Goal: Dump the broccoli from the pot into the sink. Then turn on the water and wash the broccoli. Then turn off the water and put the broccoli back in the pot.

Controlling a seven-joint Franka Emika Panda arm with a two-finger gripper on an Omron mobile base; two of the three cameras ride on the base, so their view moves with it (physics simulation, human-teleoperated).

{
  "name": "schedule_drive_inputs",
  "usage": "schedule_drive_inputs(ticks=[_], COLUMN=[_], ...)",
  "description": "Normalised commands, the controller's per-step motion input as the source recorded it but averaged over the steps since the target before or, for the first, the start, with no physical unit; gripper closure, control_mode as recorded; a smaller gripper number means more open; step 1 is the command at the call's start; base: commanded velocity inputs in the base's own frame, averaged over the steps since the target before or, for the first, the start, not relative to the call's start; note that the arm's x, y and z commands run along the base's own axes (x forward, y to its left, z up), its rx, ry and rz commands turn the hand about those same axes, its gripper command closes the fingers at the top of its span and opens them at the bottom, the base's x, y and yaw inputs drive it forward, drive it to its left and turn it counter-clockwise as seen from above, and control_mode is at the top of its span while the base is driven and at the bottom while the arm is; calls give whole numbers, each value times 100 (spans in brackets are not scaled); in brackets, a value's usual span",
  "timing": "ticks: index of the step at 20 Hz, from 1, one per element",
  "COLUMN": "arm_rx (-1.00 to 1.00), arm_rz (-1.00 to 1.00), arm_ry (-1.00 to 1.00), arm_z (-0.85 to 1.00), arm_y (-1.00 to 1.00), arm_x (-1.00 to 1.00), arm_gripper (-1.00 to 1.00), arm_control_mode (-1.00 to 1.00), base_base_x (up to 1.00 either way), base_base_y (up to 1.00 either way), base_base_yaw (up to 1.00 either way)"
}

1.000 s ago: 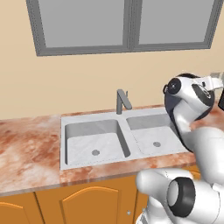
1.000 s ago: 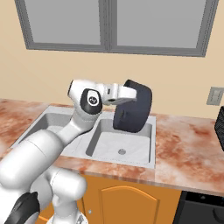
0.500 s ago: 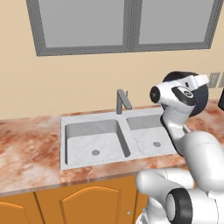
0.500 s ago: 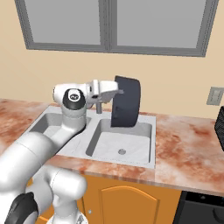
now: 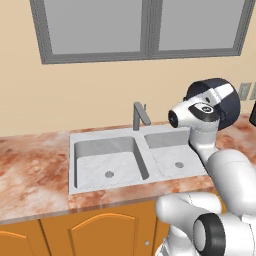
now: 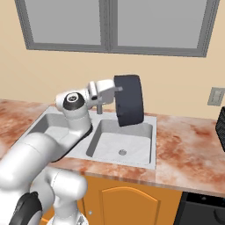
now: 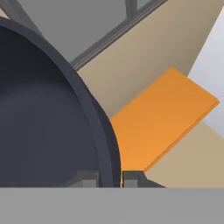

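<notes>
- Fingers are clamped on the rim of the pot, 1 tip inside the wall and 1 outside, as the hand view shows at its 6 o'clock edge.
- Held clear above the sink, the pot hangs over the right basin in the right base view, with the drain below it toward 6 o'clock.
- Tipped on its side, the pot has its round axis lying about level; in the right base view its mouth faces toward 9 o'clock, at the hand, and its flat bottom faces 3 o'clock.
- From the left base view the pot sits behind the wrist at roughly 2 o'clock of the frame, dark and round, above the worktop.
- Its dark inner wall curves across the left half of the hand view; whether the broccoli is inside cannot be told.
- A grey faucet stands at the back of the sink between the 2 basins, at about 9 o'clock from the pot in the left base view.
- Both basins look bare apart from their drains.
- Behind it all, a grey-framed window spans the wall.
</notes>
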Motion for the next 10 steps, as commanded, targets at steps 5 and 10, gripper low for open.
schedule_drive_inputs(ticks=[5, 10], arm_rx=[-20, -26], arm_rz=[0, 0], arm_ry=[0, -3], arm_z=[10, 13], arm_y=[2, 10], arm_x=[14, 8], arm_gripper=[100, 100], arm_control_mode=[-100, -100], base_base_x=[0, 0], base_base_y=[0, 0], base_base_yaw=[0, 0])
